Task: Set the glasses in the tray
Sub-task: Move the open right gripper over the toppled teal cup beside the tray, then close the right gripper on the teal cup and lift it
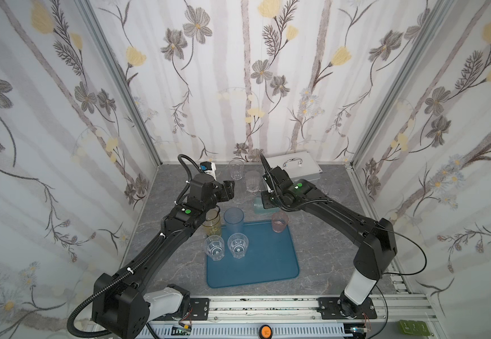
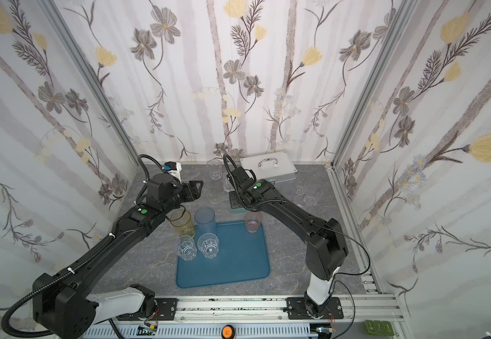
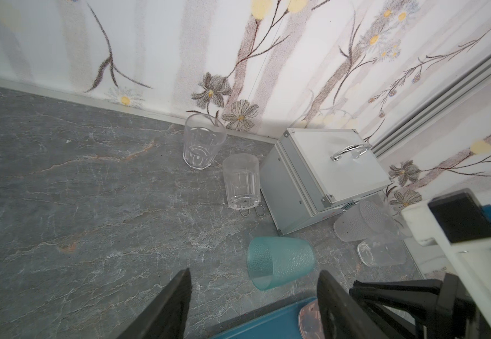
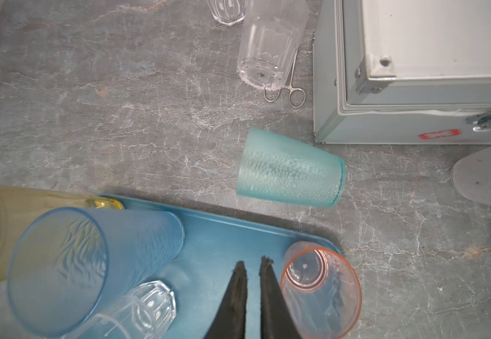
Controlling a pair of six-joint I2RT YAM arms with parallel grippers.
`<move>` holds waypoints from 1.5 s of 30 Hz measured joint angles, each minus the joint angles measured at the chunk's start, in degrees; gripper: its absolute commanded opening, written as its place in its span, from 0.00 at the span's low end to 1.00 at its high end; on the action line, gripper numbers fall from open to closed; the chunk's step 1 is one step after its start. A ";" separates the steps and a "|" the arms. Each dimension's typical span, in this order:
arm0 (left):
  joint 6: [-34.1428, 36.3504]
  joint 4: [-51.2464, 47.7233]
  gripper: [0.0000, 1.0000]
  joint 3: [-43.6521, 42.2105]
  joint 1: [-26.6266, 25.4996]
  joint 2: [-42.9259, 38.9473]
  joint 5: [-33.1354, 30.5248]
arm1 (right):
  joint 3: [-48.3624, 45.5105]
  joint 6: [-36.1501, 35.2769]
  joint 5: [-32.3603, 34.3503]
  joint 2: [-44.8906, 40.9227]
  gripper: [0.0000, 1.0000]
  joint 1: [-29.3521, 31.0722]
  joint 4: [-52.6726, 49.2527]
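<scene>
In both top views the tray is seen lying flat on the grey table, between the two arms. Along its far edge a blue glass and a pink glass are stood upright, the pink one in the far right corner. Two clear glasses are set side by side just in front of the blue one. A yellow glass is stood at the far left corner (whether wholly inside the rim cannot be told). The left gripper is held above bare table beyond the tray, and a silver case is placed by the back wall.

In the left wrist view the left gripper's jaws are shown wide apart, with nothing between them. A teal glass is seen beyond them, lying on its side on the table, just outside the tray and near a corner of the case. Two more clear glasses are stood upright towards the wall.

In the right wrist view the right gripper is held over the tray's far part, just beside the pink glass. Its jaws are only narrowly parted, and nothing is gripped. Forceps are seen lying against the base of a clear glass (the one nearest the case).
</scene>
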 measured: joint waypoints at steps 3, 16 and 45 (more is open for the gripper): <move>0.09 0.09 0.70 -0.52 0.81 0.00 0.04 | 3.72 -0.22 1.03 4.11 0.35 0.20 -0.63; 0.63 0.11 0.70 -4.26 3.74 -1.88 1.97 | 4.46 -0.96 8.31 11.02 0.50 2.08 -2.86; 0.37 0.20 0.72 -7.10 3.91 -1.97 1.29 | 22.88 -1.01 28.70 32.41 0.37 4.20 -8.98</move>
